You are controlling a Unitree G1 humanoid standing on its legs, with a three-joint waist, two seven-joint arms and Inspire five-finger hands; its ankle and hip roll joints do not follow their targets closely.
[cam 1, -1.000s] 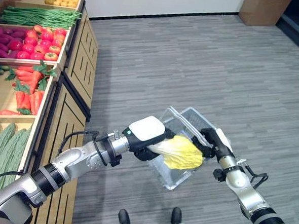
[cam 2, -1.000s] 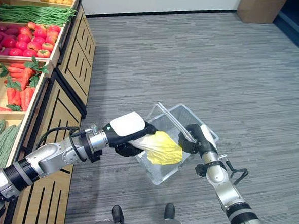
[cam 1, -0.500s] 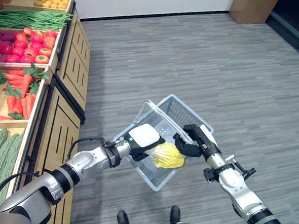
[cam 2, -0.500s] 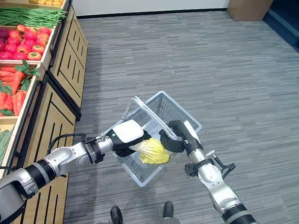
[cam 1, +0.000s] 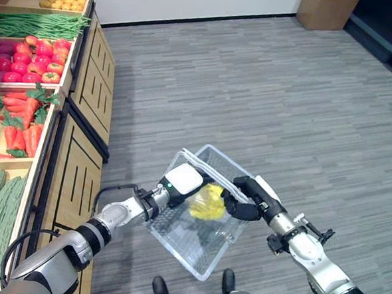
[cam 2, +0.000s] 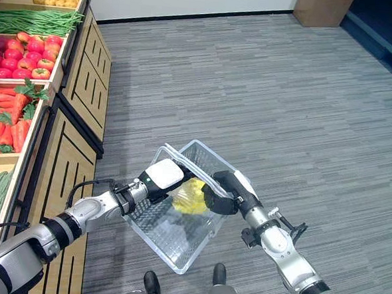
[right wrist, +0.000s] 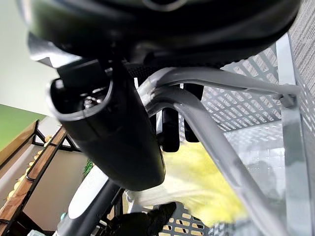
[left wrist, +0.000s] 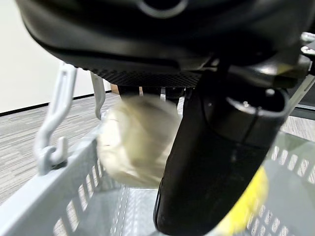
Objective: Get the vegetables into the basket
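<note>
Left eye view: left robot hand (cam 1: 182,181) releases the yellow cabbage (cam 1: 207,202) inside the clear basket (cam 1: 177,236); right robot hand (cam 1: 245,196) is clenched round the basket's handles (right wrist: 206,81).

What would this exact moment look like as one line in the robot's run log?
left robot hand: releasing cabbage inside basket | right robot hand: gripping basket handles | cabbage: being released

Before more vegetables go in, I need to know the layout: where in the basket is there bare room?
The basket floor toward its near end is bare, bordered by the mesh walls. The far end is crowded: the cabbage sits there under the left robot hand, with the right robot hand curled on the handles beside it.
</note>
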